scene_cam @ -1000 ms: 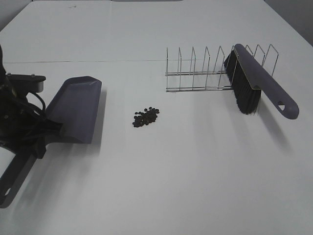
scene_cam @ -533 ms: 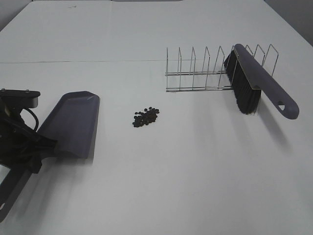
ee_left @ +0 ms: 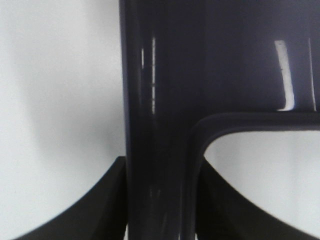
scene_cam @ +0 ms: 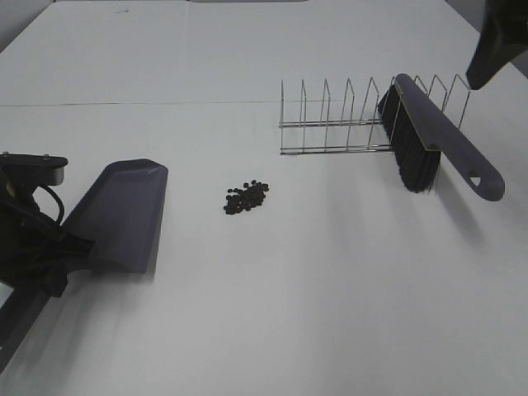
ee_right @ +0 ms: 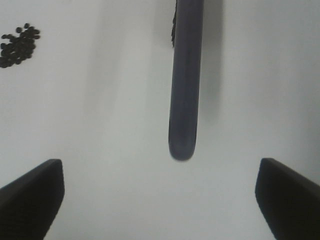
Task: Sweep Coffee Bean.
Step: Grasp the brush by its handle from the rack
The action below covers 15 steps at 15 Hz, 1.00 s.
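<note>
Biggest first: white table (scene_cam: 272, 330), plain and flat, handy for sliding things across. Next down, wire rack (scene_cam: 330, 125) toward the far right, apparently doing duty as a parking stand.

Then the dustpan (scene_cam: 124, 210) over on the left, open mouth turned toward the middle, front lip low at the table or touching it (hard to say which), handle end raised. Tilted like that presumably for a straight sweep-in.

Brush (scene_cam: 437, 140) propped in the rack, black bristles down at the rack's front side, handle sticking out toward the near right. Easy grab from above, guessing.

Left gripper (ee_left: 160, 200) clamped tight on the dustpan handle, a finger on either side of it in the wrist view. Right gripper (ee_right: 160, 197) spread wide with nothing in it, hovering over the free end of the brush handle and lined up with it. Not touching yet.

Smallest last: coffee bean (scene_cam: 246, 196) pile, one tight dark cluster on bare table between dustpan and rack, apart from both. Nothing swept so far by the look of it. Probably next: drop down, close on the handle, lift the brush off the rack.
</note>
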Motion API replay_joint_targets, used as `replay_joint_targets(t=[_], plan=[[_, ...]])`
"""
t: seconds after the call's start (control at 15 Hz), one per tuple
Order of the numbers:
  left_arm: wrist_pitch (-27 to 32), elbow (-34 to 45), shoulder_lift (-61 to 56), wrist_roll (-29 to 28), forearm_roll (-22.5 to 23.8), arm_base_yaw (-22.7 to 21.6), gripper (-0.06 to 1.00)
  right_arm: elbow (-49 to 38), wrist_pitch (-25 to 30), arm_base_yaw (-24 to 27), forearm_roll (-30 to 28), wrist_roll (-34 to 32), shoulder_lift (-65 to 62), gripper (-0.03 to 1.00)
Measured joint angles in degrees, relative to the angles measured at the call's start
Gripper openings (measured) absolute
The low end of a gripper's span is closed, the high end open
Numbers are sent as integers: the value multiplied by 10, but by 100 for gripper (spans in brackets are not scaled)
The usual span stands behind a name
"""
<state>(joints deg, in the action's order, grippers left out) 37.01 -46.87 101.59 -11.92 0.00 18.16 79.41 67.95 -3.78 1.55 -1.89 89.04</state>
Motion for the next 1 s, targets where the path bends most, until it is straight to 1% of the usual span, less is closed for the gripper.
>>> replay_joint_targets(t=[0.07,0.13,0.27,0.47,0.67,0.8,1.0], plan=[[1,0,0,2,0,0,33,72,11,0,-7,0,121,94],[2,0,0,2,0,0,33,86,14,0,-7,1,146,94],[7,0,0,2,0,0,33,151,17,0,-10,6,252,94],[11,0,0,3,0,0,33,245,17,0,-24,19,353,94],[11,0,0,3,-3,0,33,333,17,0,-38,19,425,94],[11,0,0,3,-3,0,33,356,17,0,-38,19,449,92],[16,0,0,3,-3,0,33,358,18,0,-38,22,477,89]])
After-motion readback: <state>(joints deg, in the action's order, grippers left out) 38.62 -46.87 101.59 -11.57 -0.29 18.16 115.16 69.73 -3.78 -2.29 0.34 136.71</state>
